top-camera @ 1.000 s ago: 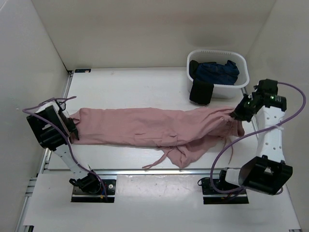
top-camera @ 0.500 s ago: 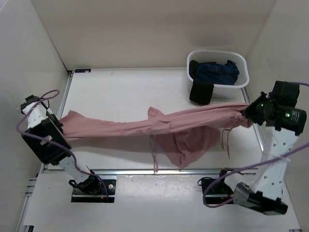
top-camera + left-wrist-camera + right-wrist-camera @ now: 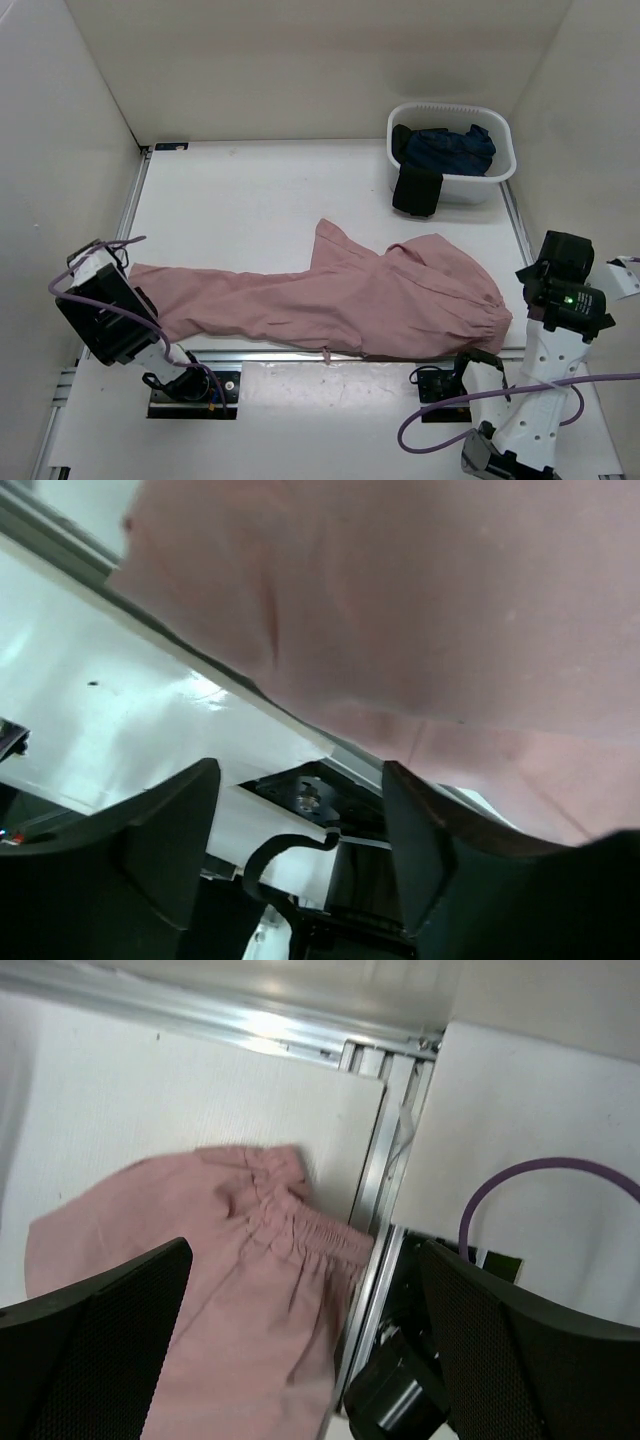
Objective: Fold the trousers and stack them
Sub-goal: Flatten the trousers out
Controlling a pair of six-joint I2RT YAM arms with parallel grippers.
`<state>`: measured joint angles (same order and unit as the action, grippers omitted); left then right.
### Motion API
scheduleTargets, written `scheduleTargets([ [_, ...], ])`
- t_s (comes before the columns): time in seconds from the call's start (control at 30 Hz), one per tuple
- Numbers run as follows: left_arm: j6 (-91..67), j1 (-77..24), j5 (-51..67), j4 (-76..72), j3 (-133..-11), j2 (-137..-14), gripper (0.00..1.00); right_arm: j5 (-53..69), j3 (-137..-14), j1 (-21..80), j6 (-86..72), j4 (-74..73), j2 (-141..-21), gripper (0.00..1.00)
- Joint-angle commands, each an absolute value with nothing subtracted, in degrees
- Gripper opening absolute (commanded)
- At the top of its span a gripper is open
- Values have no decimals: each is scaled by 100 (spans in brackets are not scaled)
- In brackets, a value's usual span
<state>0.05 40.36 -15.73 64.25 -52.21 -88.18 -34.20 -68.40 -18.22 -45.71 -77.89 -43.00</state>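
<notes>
Dropped from their stretch between the arms, the trousers [image 3: 330, 305] now lie along the table's [image 3: 250, 190] near edge, long axis left to right, pink and rumpled, a fold poking up mid-length; left claw [image 3: 298, 810] by the hems and right claw [image 3: 305, 1250] high up to the right of the waistband both gape empty

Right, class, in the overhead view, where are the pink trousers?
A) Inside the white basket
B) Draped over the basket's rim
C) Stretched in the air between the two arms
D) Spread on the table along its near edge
D: the trousers lie spread flat on the table by its near edge, well apart from the white basket.
</notes>
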Motion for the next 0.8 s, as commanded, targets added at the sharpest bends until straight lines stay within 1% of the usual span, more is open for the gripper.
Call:
scheduleTargets([
  [0.0, 0, 4113, -1986, 6117, -5570, -8525, 80, -4307, -6917, -1837, -4747, -7332, -4245, 99],
  [0.03, 0, 4113, -1986, 6117, -5746, -8525, 81, -4176, -6917, -1837, -4581, -7139, -4245, 99],
  [0.07, 0, 4113, -1986, 6117, -5966, -8525, 81, -3766, -6917, -1837, -4161, -6945, -4245, 99],
  [0.1, 0, 3991, -1891, 6117, -6533, -8525, 83, -3518, -6917, -1837, -3992, -6769, -4341, 99],
  [0.17, 0, 3789, -1680, 6117, -7169, -8586, 84, -2912, -6856, -1837, -3632, -6321, -4622, 99],
  [0.2, 0, 3484, -1305, 6256, -7485, -8587, 88, -2579, -6777, -1837, -3351, -6215, -4762, 99],
  [0.23, 0, 3263, -1075, 6362, -8071, -8639, 90, -2036, -6724, -1837, -3279, -6109, -5068, 99],
  [0.27, 0, 3017, -846, 6494, -8329, -8640, 94, -1761, -6663, -1837, -3113, -6048, -5237, 99],
  [0.3, 0, 2397, -426, 6626, -8558, -8701, 96, -1532, -6584, -1837, -3050, -6047, -5412, 98],
  [0.33, 0, 2043, -213, 6749, -8952, -8797, 97, -1355, -6583, -1837, -3050, -5986, -5762, 98],
  [0.4, 0, 1339, 200, 6908, -9297, -8946, 99, -1030, -6443, -1837, -2988, -5819, -6063, 98],
  [0.43, 0, 666, 602, 6908, -9621, -9182, 100, -950, -6329, -1837, -2988, -5610, -6291, 98],
  [0.5, 0, 47, 913, 6908, -9965, -9517, 100, -757, -6275, -1837, -2988, -5371, -6485, 98],
  [0.53, 0, -495, 1053, 6830, -10158, -9971, 100, -643, -6188, -1837, -3093, -5257, -6669, 98],
  [0.57, 0, -762, 1133, 6742, -10560, -10237, 100, -563, -6092, -1837, -3172, -5047, -6767, 98],
  [0.6, 0, -1252, 1134, 6741, -10791, -10796, 100, -475, -6021, -1837, -3338, -4958, -6950, 98],
  [0.67, 0, -1703, 1134, 6741, -11474, -11370, 100, -343, -5802, -1837, -3462, -4773, -7145, 96],
  [0.73, 0, -2125, 1134, 6741, -11846, -11880, 100, -395, -5678, -1767, -3585, -4702, -7390, 95],
  [0.77, 0, -2518, 1064, 6576, -11961, -12274, 100, -509, -5521, -1697, -3664, -4650, -7452, 95],
])
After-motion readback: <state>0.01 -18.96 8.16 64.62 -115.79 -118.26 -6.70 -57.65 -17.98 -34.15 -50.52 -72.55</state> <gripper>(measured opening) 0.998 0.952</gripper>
